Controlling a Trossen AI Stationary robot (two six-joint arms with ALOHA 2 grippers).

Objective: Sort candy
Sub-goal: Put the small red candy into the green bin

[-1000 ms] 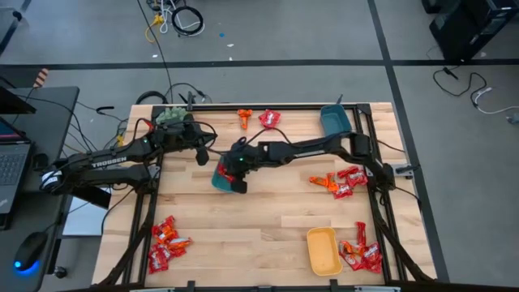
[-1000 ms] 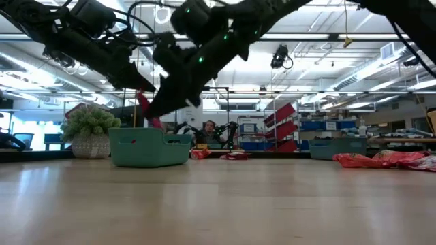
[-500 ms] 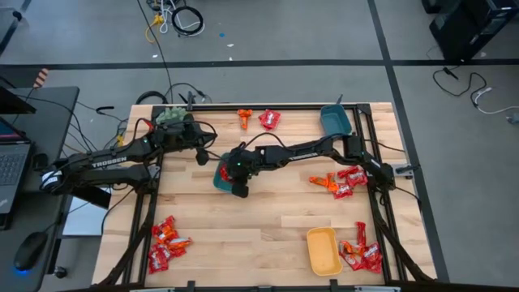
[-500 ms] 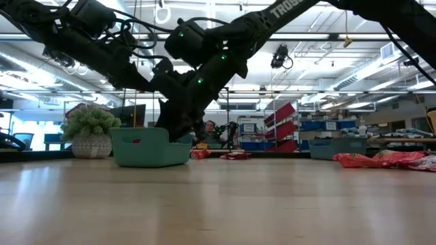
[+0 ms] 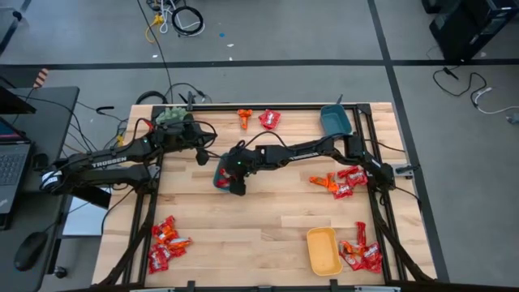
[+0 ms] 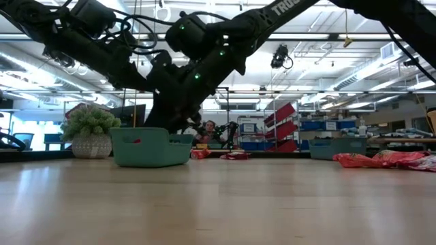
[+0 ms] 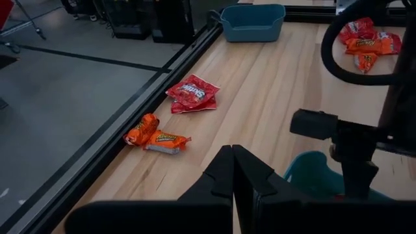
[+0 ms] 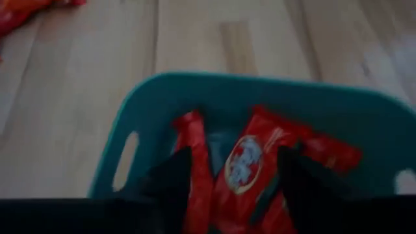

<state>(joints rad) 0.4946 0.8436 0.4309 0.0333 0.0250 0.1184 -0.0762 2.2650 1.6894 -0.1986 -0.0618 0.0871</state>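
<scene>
A teal tray (image 5: 217, 175) (image 6: 150, 150) stands left of the table's middle with several red candies (image 8: 195, 162) in it. My right gripper (image 5: 233, 180) (image 8: 234, 179) reaches slanting down into it, open. One red candy (image 8: 246, 159) lies in the tray between its two fingers (image 8: 170, 174); whether they touch it I cannot tell. My left gripper (image 5: 203, 156) (image 7: 233, 170) is shut with nothing in it, above the table just left of the tray. More candy lies on the table: two orange pieces (image 5: 245, 119) and two red ones (image 5: 269, 119) at the far edge.
Candy piles lie at the near left (image 5: 166, 242), the right (image 5: 339, 181) and the near right (image 5: 361, 255). A yellow tray (image 5: 323, 250) sits near right, a blue tray (image 5: 335, 120) far right, a green plant (image 5: 170, 116) far left. Bare wood spans the middle.
My right gripper has gone down into the teal tray, carrying a red candy that hung below it above the tray's rim. That candy now lies inside the tray among the others. The tray has stayed in place.
</scene>
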